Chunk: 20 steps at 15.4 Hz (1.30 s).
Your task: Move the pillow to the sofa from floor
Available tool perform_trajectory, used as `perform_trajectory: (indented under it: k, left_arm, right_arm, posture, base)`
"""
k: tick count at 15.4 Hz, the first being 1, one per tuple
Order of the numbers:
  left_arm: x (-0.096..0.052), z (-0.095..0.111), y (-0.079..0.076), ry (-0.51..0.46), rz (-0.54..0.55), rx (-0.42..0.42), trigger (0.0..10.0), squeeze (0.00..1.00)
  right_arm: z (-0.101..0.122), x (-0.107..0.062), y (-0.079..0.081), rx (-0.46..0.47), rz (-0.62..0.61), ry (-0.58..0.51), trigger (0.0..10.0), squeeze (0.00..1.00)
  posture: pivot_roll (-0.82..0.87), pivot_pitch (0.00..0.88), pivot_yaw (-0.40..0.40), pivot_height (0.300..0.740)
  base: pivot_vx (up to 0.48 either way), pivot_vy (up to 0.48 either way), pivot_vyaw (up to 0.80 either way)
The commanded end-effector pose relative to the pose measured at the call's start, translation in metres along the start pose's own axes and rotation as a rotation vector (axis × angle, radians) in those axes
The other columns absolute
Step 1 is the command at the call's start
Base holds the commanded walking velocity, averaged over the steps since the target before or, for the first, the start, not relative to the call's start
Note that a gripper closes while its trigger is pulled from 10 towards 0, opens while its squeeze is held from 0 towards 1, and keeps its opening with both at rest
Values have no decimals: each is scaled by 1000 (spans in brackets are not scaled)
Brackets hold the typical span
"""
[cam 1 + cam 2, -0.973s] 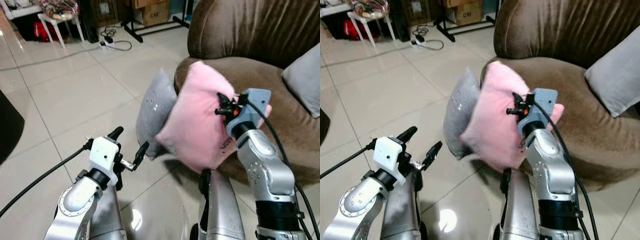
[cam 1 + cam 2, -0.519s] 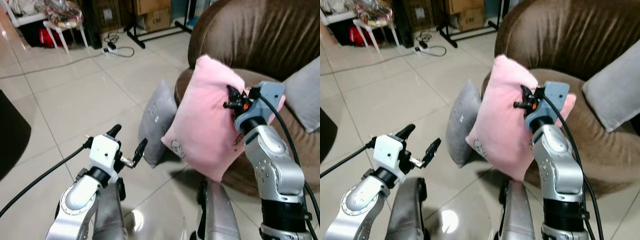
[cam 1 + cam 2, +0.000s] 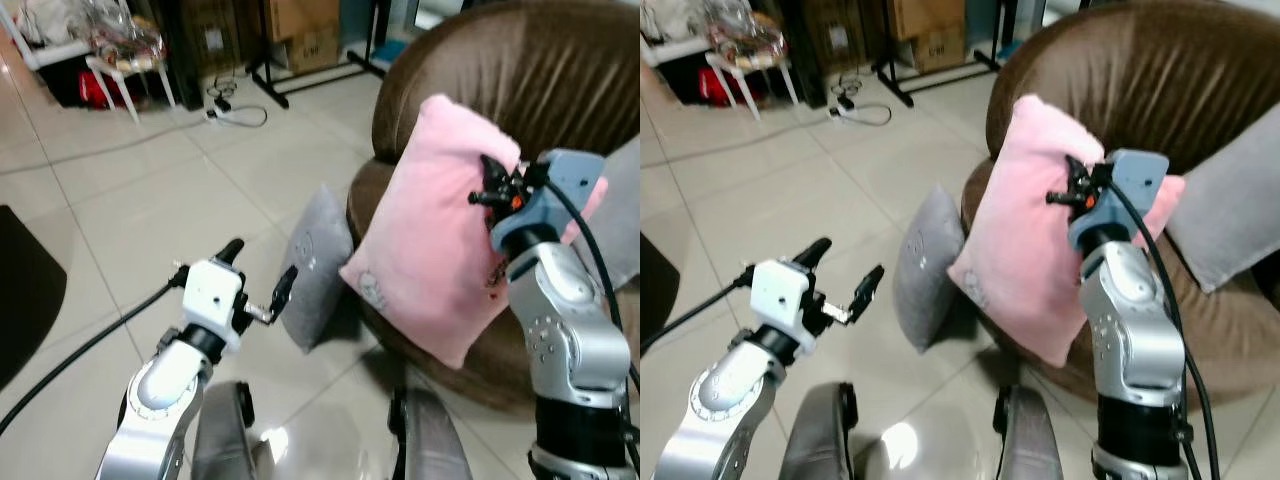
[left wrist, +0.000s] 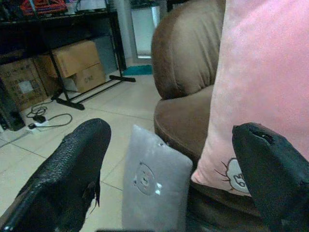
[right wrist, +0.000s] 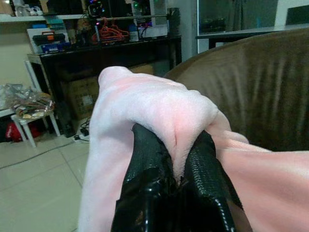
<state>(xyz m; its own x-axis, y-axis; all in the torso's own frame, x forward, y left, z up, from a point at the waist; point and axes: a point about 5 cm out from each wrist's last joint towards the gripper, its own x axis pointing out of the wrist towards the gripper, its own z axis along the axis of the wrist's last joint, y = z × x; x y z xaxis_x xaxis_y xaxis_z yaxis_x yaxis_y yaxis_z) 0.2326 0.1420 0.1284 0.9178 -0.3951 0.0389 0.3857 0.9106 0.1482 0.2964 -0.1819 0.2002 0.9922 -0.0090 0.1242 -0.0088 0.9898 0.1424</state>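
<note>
Right wrist view is showing our right gripper (image 5: 176,166) pinching a fold of the pink pillow (image 3: 440,250). We are holding it off the floor against the brown sofa (image 3: 500,90), long axis running upright and tilted, printed corner hanging low. Our left gripper (image 3: 258,280) is hovering spread open, near a gray pillow (image 3: 312,265) leaning on the sofa's base.
</note>
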Motion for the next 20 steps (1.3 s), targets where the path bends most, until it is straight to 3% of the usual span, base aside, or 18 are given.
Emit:
perform_trajectory:
  k: [1, 5, 12, 16, 20]
  left_arm:
    - [2, 2, 1, -7, 8, 10, 10000, 0]
    - [8, 5, 3, -25, 14, 5, 10000, 0]
    - [14, 6, 5, -35, 16, 3, 10000, 0]
    - [16, 6, 5, -36, 15, 4, 10000, 0]
    - [16, 3, 9, -20, 50, 5, 10000, 0]
  right_arm:
    - [6, -5, 3, 26, 20, -26, 10000, 0]
    - [3, -12, 6, 84, 17, -15, 10000, 0]
    - [5, -19, -1, 78, -21, -29, 10000, 0]
    - [4, -19, -1, 72, -31, -27, 10000, 0]
    - [-15, -26, -10, 65, -66, 36, 10000, 0]
  posture:
    - [-54, 0, -3, 629]
    - [-69, 0, 12, 664]
    - [-84, 0, 35, 740]
    - [-85, 0, 39, 740]
    - [-84, 0, 40, 740]
  base:
    - [0, 0, 0]
    - [0, 0, 0]
    - [0, 0, 0]
    - [0, 0, 0]
    - [0, 0, 0]
